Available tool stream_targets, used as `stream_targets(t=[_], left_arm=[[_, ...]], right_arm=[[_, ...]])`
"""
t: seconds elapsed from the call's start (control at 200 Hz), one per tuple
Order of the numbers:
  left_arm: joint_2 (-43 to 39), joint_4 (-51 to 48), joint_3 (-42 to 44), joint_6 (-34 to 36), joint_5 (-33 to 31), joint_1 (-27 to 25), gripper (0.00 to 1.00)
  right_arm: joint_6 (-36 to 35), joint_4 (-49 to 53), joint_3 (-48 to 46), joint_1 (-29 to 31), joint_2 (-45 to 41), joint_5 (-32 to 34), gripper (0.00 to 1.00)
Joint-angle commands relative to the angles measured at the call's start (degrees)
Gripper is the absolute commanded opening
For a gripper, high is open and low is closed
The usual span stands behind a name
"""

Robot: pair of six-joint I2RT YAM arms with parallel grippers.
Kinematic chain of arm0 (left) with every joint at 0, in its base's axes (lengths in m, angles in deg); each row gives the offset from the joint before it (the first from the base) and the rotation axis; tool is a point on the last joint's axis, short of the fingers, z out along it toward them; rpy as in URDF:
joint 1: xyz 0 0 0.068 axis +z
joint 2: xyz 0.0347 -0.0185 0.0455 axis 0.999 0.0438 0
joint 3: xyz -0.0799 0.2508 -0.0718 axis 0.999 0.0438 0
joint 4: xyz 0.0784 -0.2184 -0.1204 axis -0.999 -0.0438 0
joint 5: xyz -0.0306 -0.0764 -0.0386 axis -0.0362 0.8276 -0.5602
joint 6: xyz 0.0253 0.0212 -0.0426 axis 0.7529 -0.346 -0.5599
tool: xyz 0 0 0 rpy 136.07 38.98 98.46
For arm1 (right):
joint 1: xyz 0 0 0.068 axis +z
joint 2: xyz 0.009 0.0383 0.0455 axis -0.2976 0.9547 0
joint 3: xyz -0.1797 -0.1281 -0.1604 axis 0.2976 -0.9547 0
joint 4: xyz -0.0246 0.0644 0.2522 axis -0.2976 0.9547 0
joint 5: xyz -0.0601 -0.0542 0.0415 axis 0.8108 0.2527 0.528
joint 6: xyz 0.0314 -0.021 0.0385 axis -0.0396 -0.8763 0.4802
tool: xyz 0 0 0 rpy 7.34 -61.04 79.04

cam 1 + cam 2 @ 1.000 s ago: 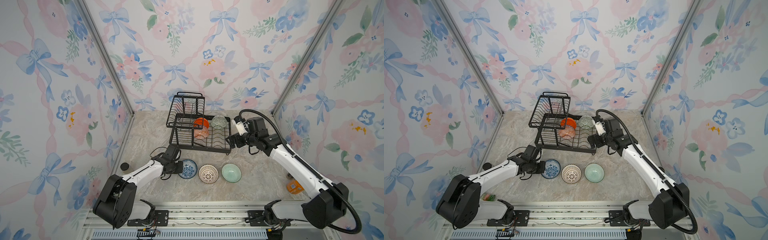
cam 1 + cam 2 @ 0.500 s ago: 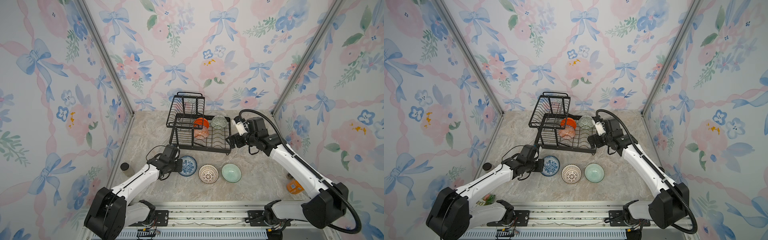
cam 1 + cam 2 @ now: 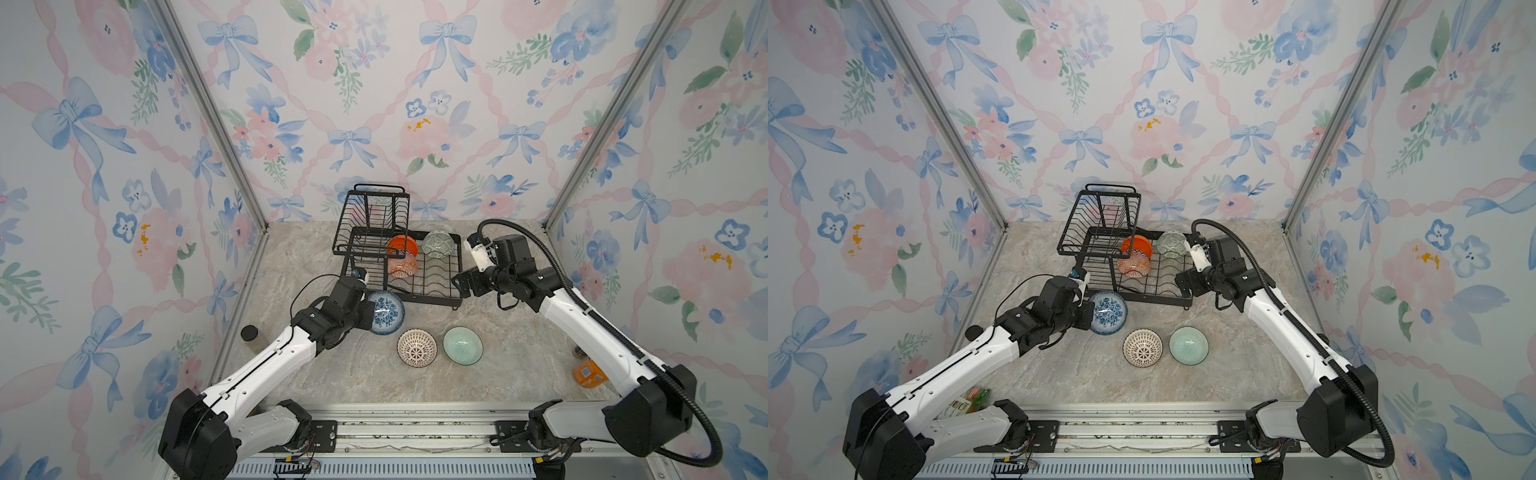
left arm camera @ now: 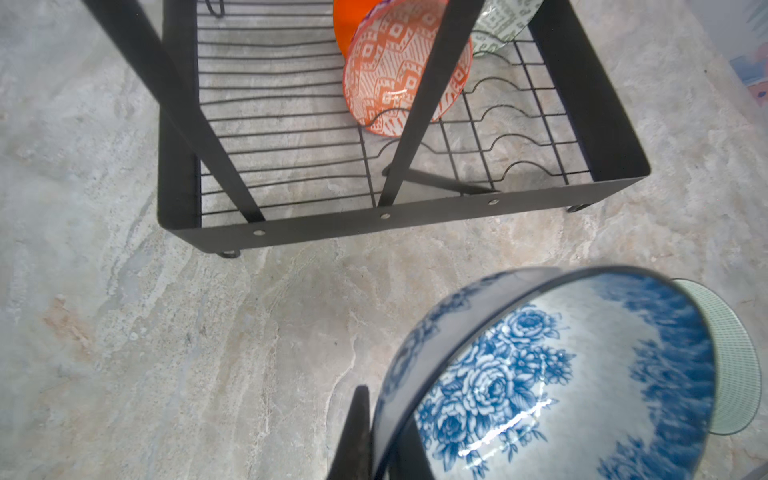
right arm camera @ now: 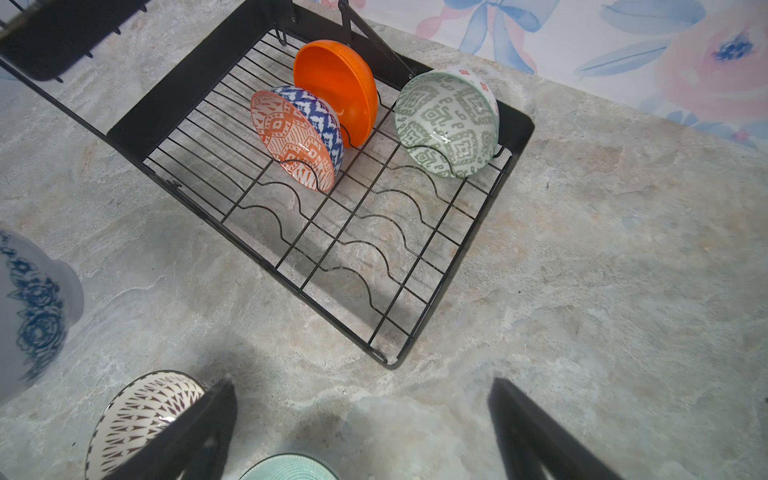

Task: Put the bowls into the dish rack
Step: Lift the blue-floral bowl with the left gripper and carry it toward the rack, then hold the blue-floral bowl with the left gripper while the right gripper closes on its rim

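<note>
My left gripper (image 4: 384, 444) is shut on the rim of the blue-white floral bowl (image 4: 561, 374), which hangs tilted just off the table by the front left corner of the dish rack (image 3: 419, 297). In the rack's lower tray, three bowls stand on edge: plain orange (image 5: 340, 87), orange-white patterned (image 5: 295, 137) and grey-green patterned (image 5: 446, 120). The white lattice bowl (image 3: 417, 347) and the mint bowl (image 3: 462, 345) sit upright on the table in front of the rack. Beside the rack's front right corner, my right gripper (image 5: 361, 386) hovers open and holds nothing.
A black-lidded jar (image 3: 249, 333) stands by the left wall. An orange labelled container (image 3: 588, 372) lies by the right wall, behind my right arm. The rack's raised basket (image 3: 370, 220) overhangs the tray's left half. Flowered walls close in three sides.
My left arm has lifted the blue floral bowl off the table, tilted it and carried it a little toward the rack. The right arm has stayed still.
</note>
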Motion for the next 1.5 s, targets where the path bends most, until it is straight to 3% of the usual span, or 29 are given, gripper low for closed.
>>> stream_targets(t=[0.0, 0.185, 0.375, 0.57, 1.005, 1.425, 1.495], left_arm=[[0.17, 1.28, -5.5, 2.88, -3.16, -1.67, 0.0], [1.57, 1.63, -12.66, 5.93, -4.42, -3.37, 0.0], [4.13, 6.5, -18.16, 11.02, -1.39, -3.82, 0.0], [8.56, 9.82, -24.5, 14.19, 1.37, -4.61, 0.0], [21.31, 14.8, -36.62, 21.74, 1.29, -3.83, 0.0], [31.45, 15.83, -49.1, 22.99, 5.65, -3.5, 0.0], [32.24, 15.86, -50.21, 22.87, 6.17, -3.55, 0.0]], right_arm=[[0.59, 1.46, 1.58, -0.38, -0.74, -0.83, 0.97], [1.08, 1.17, 2.0, -0.39, -2.14, -1.15, 0.97], [2.3, -0.91, 3.72, -0.39, -3.05, -2.5, 0.97], [3.61, -3.57, 7.23, -0.26, -4.56, -4.55, 0.97], [5.92, -6.29, 14.34, 1.07, -7.44, -7.95, 0.97], [11.65, -7.94, 18.21, 2.43, 0.55, -1.49, 1.0], [12.47, -7.98, 18.86, 2.32, 1.51, -0.17, 0.96]])
